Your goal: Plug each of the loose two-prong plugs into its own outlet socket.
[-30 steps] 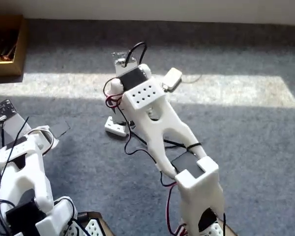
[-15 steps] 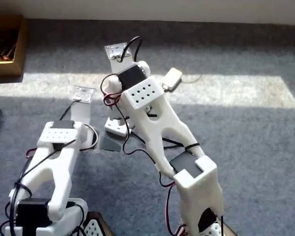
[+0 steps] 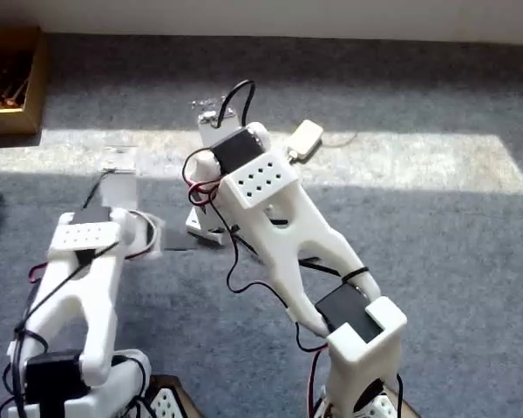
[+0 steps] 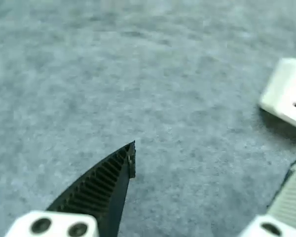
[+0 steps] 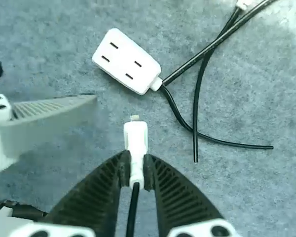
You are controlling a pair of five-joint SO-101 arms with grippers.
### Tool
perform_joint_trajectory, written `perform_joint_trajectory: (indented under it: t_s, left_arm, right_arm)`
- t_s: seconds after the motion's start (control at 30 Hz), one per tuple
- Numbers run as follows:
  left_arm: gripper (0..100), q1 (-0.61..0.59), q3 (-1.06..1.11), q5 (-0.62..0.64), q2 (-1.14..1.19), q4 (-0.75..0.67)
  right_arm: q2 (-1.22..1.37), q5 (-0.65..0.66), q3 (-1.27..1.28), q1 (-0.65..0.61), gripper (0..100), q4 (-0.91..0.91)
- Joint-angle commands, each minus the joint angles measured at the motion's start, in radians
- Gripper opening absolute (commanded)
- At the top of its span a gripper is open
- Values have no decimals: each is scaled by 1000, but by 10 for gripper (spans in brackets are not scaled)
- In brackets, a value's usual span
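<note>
Holding: my right pincer (image 5: 134,159) is clenched on a small white two-prong plug (image 5: 136,134). Its black ribbed fingers (image 5: 101,187) press both sides of the body, the prong end sticks out past the tips, and a black cord runs back between them.
Outlet: a white rectangular plastic outlet block (image 5: 127,61) with two pairs of slots lies flat on the grey carpet (image 5: 49,39). It is ahead of the plug's prongs and apart from them.
Cables: a black cable (image 5: 207,47) leaves one end of the block, and another thin black one loops on the carpet beside it.
Left pincer: my left pincer (image 4: 214,158) is released and grasps nothing. One black ribbed finger (image 4: 108,182) and one pale finger are spread wide over bare carpet. An end of the outlet block (image 4: 286,96) lies near the pale finger.
Arms: from above, my right arm (image 3: 270,209) stretches over the outlet block (image 3: 202,228), and my left arm (image 3: 83,261) stands beside it.
Farther off: a cream rectangular piece on a thin cord (image 3: 305,139) lies in the sunlit strip, well apart from the block; I cannot tell its prongs.
Corner: a brown wooden box (image 3: 13,78).
</note>
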Motion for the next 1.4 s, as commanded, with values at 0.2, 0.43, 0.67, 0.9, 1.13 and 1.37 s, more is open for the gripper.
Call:
perform_joint_trajectory:
  t_s: [0.2,0.43,0.67,0.9,1.13,1.37]
  left_arm:
    - [443,-443,-54,275,-24,-5]
    - [443,-481,-21,276,-30,-11]
    - [443,-486,30,276,-28,-78]
    - [443,-486,59,276,-28,-133]
    - [443,-481,59,276,-27,-133]
    - [443,-469,68,276,-22,-164]
  right_arm:
    - [-53,-34,-27,21,5,-51]
    - [159,-44,-136,59,5,-88]
    - [337,-146,-530,47,5,70]
    - [401,-199,-582,22,9,76]
    - [400,-195,-561,-56,7,77]
    - [349,-474,-446,5,5,79]
